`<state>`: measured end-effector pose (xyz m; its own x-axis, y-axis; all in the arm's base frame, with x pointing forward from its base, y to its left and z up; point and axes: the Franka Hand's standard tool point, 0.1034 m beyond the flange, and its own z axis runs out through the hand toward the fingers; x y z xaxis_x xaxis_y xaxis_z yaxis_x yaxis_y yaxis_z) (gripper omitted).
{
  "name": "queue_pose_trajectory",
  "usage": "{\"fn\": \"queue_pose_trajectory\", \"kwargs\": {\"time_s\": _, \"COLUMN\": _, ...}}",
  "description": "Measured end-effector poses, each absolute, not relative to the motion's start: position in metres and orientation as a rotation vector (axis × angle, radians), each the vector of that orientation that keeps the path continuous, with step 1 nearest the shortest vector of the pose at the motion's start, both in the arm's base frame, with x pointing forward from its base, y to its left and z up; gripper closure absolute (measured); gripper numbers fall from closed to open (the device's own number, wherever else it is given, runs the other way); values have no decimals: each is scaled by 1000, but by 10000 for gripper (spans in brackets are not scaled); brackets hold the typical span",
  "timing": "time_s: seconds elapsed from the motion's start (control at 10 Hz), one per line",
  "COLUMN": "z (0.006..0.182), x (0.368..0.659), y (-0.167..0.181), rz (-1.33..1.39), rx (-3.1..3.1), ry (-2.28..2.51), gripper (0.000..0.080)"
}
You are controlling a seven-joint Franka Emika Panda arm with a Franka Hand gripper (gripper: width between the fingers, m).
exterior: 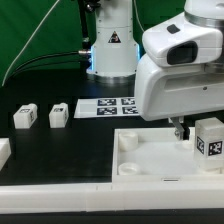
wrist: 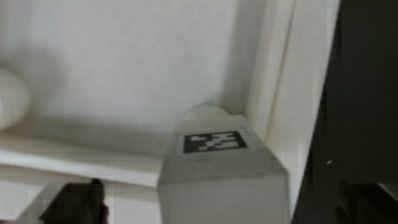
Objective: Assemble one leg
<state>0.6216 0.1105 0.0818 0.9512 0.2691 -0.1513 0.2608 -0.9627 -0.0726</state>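
Remote assembly, one leg to assemble: my arm's gripper (exterior: 181, 129) hangs low over the white panel (exterior: 150, 152), just beside the leg (exterior: 209, 141), which stands upright on the panel near its corner on the exterior view's right, tag outward. In the wrist view the leg (wrist: 221, 178) sits between the jaws. The two dark fingers (wrist: 71, 203) I can make out stand apart from it, so I read the jaws as wide and holding nothing. I judge the post stands there to meet a corner hole; whether it is seated is hidden. A spare leg (exterior: 57, 115) waits well apart, near the marker board (exterior: 108, 106)
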Motion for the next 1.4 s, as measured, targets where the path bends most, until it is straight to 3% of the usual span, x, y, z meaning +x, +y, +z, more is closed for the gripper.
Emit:
{"fn": "queue_pose_trajectory", "kwargs": {"time_s": 0.1, "z": 82, "x": 622, "y": 110, "rz": 248, "rx": -3053, "ry": -401, "gripper": 151}}
{"fn": "queue_pose_trajectory", "kwargs": {"time_s": 0.2, "z": 82, "x": 622, "y": 110, "rz": 248, "rx": -3053, "ry": -401, "gripper": 253}}
{"fn": "queue_pose_trajectory", "kwargs": {"time_s": 0.3, "z": 82, "x": 622, "y": 110, "rz": 249, "rx": -3053, "ry": -401, "gripper": 253}}
{"fn": "queue_pose_trajectory", "kwargs": {"time_s": 0.4, "z": 82, "x": 622, "y": 110, "rz": 249, "rx": -3053, "ry": -402, "gripper": 453}}
{"fn": "queue_pose_trajectory", "kwargs": {"time_s": 0.5, "z": 81, "x": 622, "y": 110, "rz": 249, "rx": -3053, "ry": -402, "gripper": 509}}
{"fn": "queue_pose_trajectory", "kwargs": {"time_s": 0.9, "z": 81, "x": 621, "y": 111, "rz": 253, "rx": -3075, "ry": -244, "gripper": 509}}
{"fn": "queue_pose_trajectory", "kwargs": {"time_s": 1.4, "z": 80, "x": 621, "y": 118, "rz": 272, "rx": -3053, "ry": 638, "gripper": 508}}
